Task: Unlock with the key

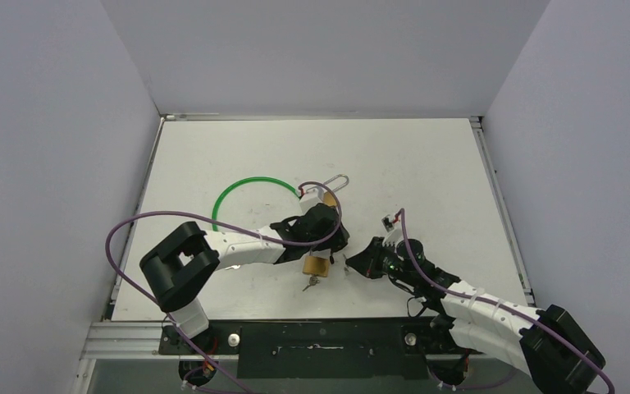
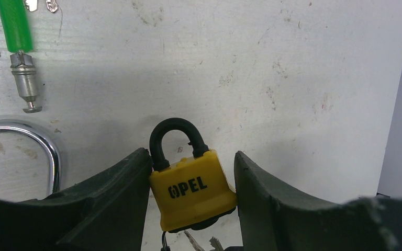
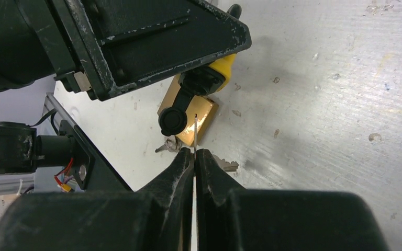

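You had the yellow padlock (image 2: 193,191) clamped between the two fingers of the left hand (image 1: 321,223), held over the middle of the desk (image 3: 319,104), shackle pointing away from that wrist. Your right hand (image 3: 194,152) was the nearer one to the lock's keyway end. Its fingers were pressed together on a thin metal blade, seemingly the key (image 3: 195,130) seen edge-on. From that hand the padlock lay to the left and a little farther off, and the blade's long axis pointed roughly toward it, tip just beside the dangling black cap (image 3: 172,121). The keyway itself was hidden behind that cap and the left hand's body. A brass padlock (image 3: 205,116) behind the blade made the tip hard to place.
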